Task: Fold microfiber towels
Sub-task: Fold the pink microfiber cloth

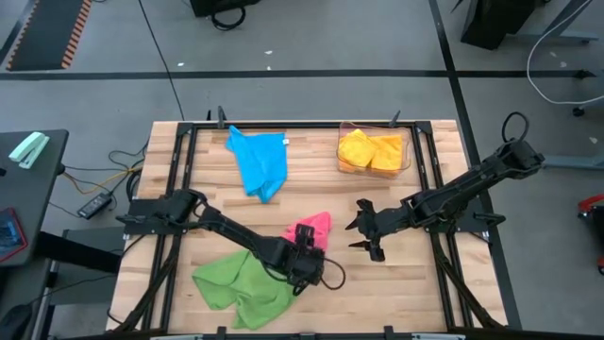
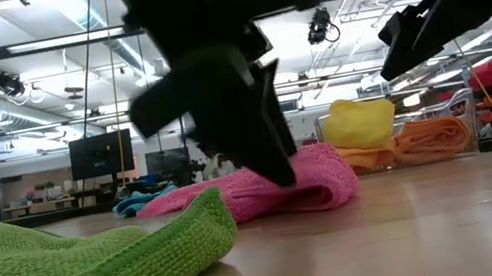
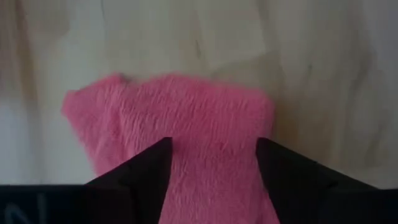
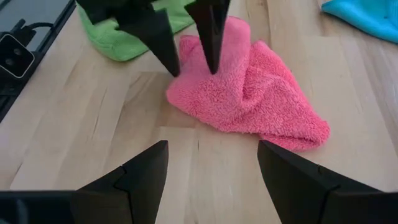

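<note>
1. Left end effector (image 4: pixel 186 46) is down on the near edge of the pink towel (image 4: pixel 249 93), fingers spread with cloth between them but not pinched. The towel is a rumpled heap mid-counter (image 1: pixel 415 293), not a neat fold.
2. Right end effector (image 1: pixel 366 229) hovers just beside the pink one, fingers spread, holding nothing.
3. Green towel (image 1: pixel 241 283) is crumpled at the front of the counter, right by the left arm. Blue towel (image 1: pixel 260 162) is spread near the back, and the yellow (image 1: pixel 357 147) and orange (image 1: pixel 389 151) ones sit in the clear bin (image 1: pixel 408 156).
4. Risk, I'd guess: the fingers sit at the top of the pile, and pulling away could snag a loop and drag the heap open.
5. Closing here would probably grab several layers, so the fold ends up lopsided.
6. The left arm could also catch the green towel and drag it along.
</note>
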{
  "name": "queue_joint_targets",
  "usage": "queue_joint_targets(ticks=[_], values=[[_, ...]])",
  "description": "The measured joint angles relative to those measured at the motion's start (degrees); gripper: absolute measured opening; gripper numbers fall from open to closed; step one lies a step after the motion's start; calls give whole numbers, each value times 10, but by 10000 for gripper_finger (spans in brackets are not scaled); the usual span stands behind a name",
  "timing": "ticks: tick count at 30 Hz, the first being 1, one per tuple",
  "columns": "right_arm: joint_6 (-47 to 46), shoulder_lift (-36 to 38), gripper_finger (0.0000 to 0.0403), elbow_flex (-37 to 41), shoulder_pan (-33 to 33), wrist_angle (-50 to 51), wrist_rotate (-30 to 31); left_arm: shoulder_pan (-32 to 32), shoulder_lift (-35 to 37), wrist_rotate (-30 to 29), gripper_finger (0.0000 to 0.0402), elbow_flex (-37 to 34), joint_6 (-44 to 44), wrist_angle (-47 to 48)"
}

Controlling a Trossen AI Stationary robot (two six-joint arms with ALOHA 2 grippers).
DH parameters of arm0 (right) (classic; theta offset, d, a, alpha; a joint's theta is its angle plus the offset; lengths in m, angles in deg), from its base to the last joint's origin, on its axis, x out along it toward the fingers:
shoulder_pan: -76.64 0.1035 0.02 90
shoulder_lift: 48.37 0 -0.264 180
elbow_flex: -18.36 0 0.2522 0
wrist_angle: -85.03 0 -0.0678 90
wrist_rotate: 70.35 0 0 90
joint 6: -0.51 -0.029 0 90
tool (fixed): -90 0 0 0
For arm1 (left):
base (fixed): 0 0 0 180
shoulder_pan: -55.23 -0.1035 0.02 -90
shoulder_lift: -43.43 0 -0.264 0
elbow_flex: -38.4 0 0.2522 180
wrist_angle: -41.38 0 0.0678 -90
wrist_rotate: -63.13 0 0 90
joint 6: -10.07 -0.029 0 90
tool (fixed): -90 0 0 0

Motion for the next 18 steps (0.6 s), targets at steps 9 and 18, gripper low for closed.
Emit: queue_joint_targets(ticks=[9,18], values=[[-4,0,256,5,0,-12,0,14,-33,-48,225,0,-86,-29],[-8,0,256,5,1,-18,0,24,-48,-113,182,-1,-126,-36]])
